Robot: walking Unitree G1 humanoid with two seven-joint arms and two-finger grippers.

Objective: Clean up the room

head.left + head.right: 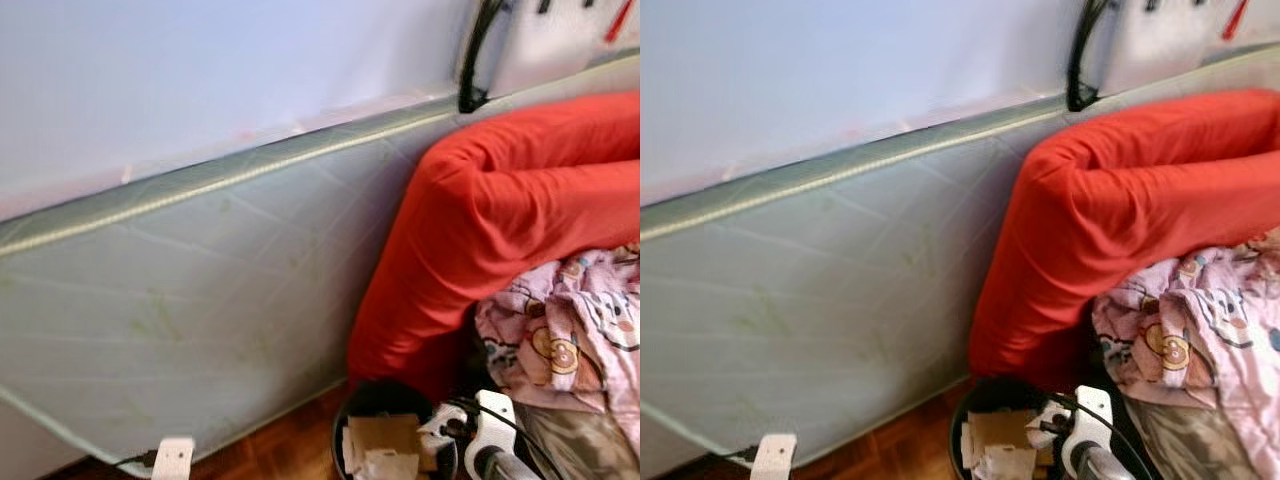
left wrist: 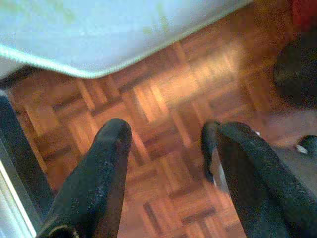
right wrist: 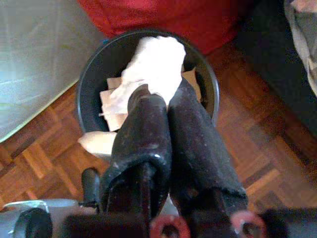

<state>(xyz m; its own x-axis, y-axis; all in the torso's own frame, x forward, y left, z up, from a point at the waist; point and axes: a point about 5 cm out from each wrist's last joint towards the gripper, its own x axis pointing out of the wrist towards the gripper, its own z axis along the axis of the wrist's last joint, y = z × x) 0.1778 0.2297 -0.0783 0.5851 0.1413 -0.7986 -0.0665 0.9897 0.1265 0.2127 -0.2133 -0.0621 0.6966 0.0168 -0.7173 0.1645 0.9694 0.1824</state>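
Leaning along the far wall, a pale mattress [image 1: 200,290] fills the left of the scene, with a red duvet [image 1: 500,210] heaped to its right over a pink printed sheet [image 1: 570,330]. Near, on the parquet floor [image 2: 163,99], stands a black waste bin [image 3: 89,84] already holding cardboard scraps [image 1: 385,440]. The right gripper [image 3: 166,101] hangs just above it, fingers pressed together on a crumpled white paper wad [image 3: 153,64]. The wad looks light, soft and crushable, so the pinch on its lower fold should be enough. The left gripper [image 2: 166,136] is spread, empty, over bare floor.
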